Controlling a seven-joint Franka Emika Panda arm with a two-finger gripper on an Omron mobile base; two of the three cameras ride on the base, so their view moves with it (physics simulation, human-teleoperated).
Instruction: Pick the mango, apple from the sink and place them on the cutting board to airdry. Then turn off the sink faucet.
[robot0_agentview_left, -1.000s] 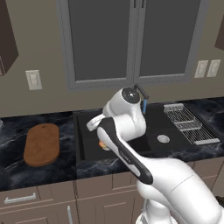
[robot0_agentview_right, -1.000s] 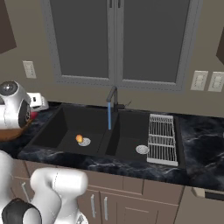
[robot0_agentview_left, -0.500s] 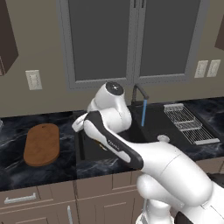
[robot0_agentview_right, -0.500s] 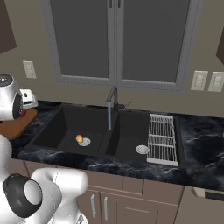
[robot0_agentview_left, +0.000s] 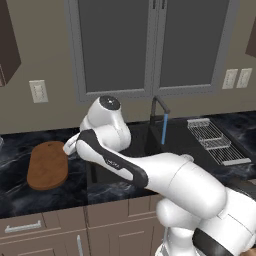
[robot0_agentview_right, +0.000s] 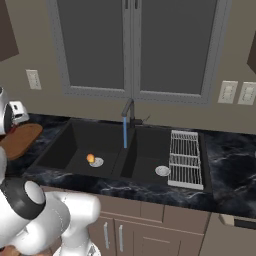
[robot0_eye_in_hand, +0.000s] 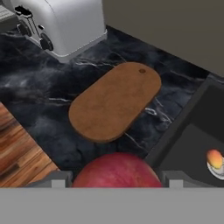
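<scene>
Gripper (robot0_eye_in_hand: 114, 183) seemingly clamped on the apple (robot0_eye_in_hand: 117, 169) at bottom centre, cutting board (robot0_eye_in_hand: 116, 101) mid-frame beyond.

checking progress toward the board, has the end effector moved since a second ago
Yes. In the left base view the end effector, holding the apple, has swung left from over the sink to the cutting board edge.

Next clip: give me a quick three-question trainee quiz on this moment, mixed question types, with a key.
1. True or false: the cutting board already has fruit on it.
2. What is held between the fingers in the hand view?
A. mango
B. apple
C. nothing
3. Where does the mango lie?

Key:
1. False; it is bare.
2. B, the apple.
3. In the left basin of the sink, by the drain.
</scene>
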